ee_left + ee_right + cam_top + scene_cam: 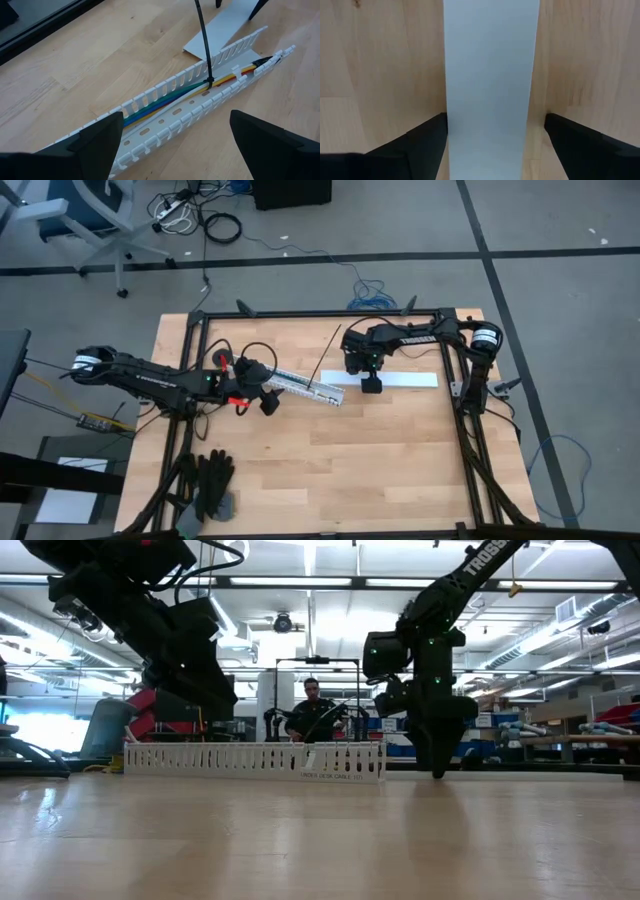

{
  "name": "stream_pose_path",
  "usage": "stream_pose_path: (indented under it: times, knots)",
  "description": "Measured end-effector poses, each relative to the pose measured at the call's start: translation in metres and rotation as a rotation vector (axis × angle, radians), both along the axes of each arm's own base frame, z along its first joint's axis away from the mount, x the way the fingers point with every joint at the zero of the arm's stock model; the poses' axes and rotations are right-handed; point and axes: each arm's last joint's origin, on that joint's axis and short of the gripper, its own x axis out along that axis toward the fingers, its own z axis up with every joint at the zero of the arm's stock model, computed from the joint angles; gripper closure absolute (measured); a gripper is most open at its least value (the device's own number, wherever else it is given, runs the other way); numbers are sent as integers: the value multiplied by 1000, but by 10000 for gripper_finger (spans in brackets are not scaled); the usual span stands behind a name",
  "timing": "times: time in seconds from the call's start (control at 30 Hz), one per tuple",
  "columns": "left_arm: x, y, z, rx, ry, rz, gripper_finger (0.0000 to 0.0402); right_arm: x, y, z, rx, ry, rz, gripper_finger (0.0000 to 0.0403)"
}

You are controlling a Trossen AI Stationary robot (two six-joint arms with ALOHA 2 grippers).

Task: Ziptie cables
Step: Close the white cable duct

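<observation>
Cables (165, 97) lie bundled inside the white slotted channel (165, 130), running along its length, plug end at the far end. A black ziptie (205, 60) is already looped around the bundle, tail sticking up. Channel's long axis runs roughly left-right across the table, slightly skewed. Left gripper (268, 402) is the nearer one: it sits at the channel's left end, jaws wide open and empty, cables straight ahead of it. Right gripper (371, 385) hangs just past the channel's right end, over the flat white cover strip (490, 75), fingers spread wide either side of the strip, holding nothing.
</observation>
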Motion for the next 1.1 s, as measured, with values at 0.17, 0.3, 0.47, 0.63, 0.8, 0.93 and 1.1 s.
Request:
stream_pose_path:
  times: [0.17,0.3,0.47,0.63,0.8,0.93,1.1]
  knots:
    - [0,0,0,0,0,0,58,-4,2,-8,-9,-2,-1,99]
    - [0,0,0,0,-1,0,58,-6,2,-10,-10,7,-13,120]
    - [0,0,0,0,-1,0,58,-6,2,-10,-13,8,-19,164]
    - [0,0,0,0,-1,0,58,-7,2,-10,-7,10,-23,201]
    - [0,0,0,0,-1,0,58,-7,2,-10,-4,11,-41,198]
    - [0,0,0,0,-1,1,58,-7,2,-10,-5,13,-54,188]
    - [0,0,0,0,-1,0,58,-7,2,-9,-7,12,-56,201]
